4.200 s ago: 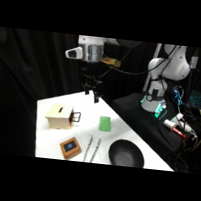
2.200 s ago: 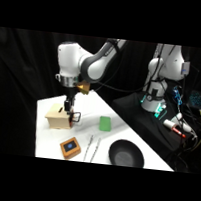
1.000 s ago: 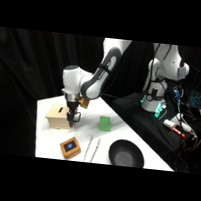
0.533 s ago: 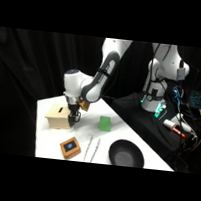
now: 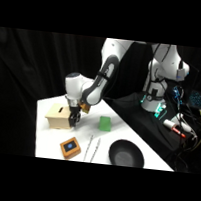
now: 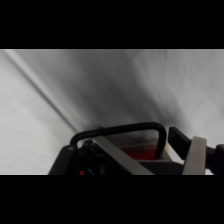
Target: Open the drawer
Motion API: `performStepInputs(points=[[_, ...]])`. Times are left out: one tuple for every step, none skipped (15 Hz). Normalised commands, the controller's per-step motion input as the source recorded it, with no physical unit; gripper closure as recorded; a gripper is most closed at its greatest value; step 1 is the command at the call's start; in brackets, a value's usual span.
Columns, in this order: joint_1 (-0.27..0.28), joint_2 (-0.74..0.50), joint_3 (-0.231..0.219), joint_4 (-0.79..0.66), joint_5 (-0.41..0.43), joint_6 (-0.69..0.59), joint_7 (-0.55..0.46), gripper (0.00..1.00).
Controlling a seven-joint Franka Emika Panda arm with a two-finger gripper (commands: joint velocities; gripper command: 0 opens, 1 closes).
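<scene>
Tan wood makes up the small box whose drawer (image 5: 60, 123) sits at the white surface's (image 5: 134, 138) left end. The tool (image 5: 73, 118) hangs at its front, right by the black loop handle (image 6: 120, 132); whether its fingers grip the loop I cannot tell. Reddish sides peeking suggest pulling has begun; a straight outward draw seems next.

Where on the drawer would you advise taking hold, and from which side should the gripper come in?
Grip the black loop handle on the front of the drawer. It stands out from the box as an open loop, so a finger could likely pass through it. Come from the front, where the gripper sits, then pull straight away from the box.
</scene>
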Motion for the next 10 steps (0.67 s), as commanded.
performStepInputs(points=[[0.036,-0.23,0.017,-0.28,0.112,0.15,-0.04,0.0],[0.044,-0.26,0.018,-0.33,0.106,0.14,-0.05,0.0],[0.05,-0.28,0.016,-0.36,0.102,0.14,-0.05,0.0],[0.052,-0.31,0.023,-0.4,0.105,0.15,-0.05,0.0],[0.052,-0.32,0.029,-0.42,0.107,0.16,-0.06,0.0],[0.058,-0.33,0.028,-0.43,0.103,0.17,-0.06,0.0],[0.058,-0.33,0.026,-0.44,0.099,0.18,-0.06,0.0],[0.063,-0.34,0.021,-0.45,0.094,0.19,-0.05,0.0],[0.054,-0.35,0.028,-0.46,0.102,0.19,-0.06,0.0],[0.046,-0.35,0.03,-0.47,0.108,0.2,-0.06,0.0]])
